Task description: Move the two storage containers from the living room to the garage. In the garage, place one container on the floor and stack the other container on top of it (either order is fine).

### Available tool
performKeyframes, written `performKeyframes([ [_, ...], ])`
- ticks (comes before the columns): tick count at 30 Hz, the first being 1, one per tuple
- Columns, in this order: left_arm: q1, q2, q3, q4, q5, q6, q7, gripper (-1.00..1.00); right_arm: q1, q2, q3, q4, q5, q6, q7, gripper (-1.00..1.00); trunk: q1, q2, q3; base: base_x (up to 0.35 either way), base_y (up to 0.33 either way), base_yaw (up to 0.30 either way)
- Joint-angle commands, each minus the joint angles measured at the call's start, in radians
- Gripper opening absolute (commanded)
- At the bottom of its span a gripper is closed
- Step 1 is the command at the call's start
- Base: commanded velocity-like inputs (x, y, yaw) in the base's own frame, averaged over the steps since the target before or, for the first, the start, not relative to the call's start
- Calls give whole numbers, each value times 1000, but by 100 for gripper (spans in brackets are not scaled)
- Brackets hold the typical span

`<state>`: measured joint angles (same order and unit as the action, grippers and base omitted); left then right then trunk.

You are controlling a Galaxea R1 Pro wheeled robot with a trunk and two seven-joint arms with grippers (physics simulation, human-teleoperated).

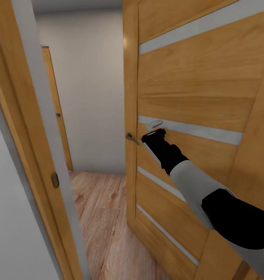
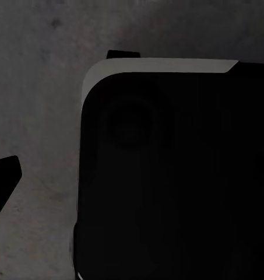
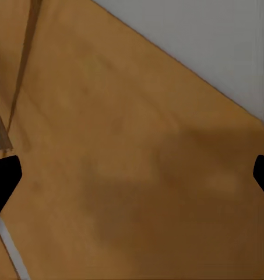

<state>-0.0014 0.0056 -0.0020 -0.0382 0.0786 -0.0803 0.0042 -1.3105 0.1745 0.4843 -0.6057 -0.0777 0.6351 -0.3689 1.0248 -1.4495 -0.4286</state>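
The two storage containers are out of view, and so is the garage. I stand at a doorway with an open wooden door [image 1: 194, 89] on my right. My right gripper [image 1: 154, 126] reaches the door's face just beside the metal handle [image 1: 131, 137]. In the right wrist view the right gripper [image 3: 132, 175] is open, its two black fingertips [image 3: 3, 181] far apart with only the door panel [image 3: 126, 175] close in front. The left wrist view is dark: one fingertip [image 2: 4, 175] of my left gripper [image 2: 132, 175] sits at the frame's edge, beside my own black body [image 2: 172, 175].
The wooden door frame [image 1: 34, 136] with its strike plate [image 1: 55, 179] stands close on my left. Light wood plank flooring [image 1: 104, 217] runs through the narrow gap to a white wall [image 1: 93, 97]. Another wooden door [image 1: 54, 101] stands beyond on the left.
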Motion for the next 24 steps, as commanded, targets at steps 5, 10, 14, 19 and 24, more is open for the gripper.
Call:
performKeyframes([
  [5,0,0,0,0,8,-4,0,100,-1,0,4,0,-6,3,-10,100,0,-1,-1,100,-156,0],
  [10,0,0,3,0,10,-4,0,100,-1,0,5,-1,-2,3,-10,100,0,-1,-1,17,-27,0],
  [14,0,1,5,0,11,-3,0,100,-1,0,7,0,1,3,-11,100,0,-1,-1,3,-5,0],
  [19,0,1,6,0,12,-3,0,100,-1,0,9,3,2,3,-14,100,0,-1,-1,0,-1,0],
  [24,0,1,7,0,12,-3,1,100,-1,0,15,46,2,0,-38,100,0,-1,-1,0,0,0],
])
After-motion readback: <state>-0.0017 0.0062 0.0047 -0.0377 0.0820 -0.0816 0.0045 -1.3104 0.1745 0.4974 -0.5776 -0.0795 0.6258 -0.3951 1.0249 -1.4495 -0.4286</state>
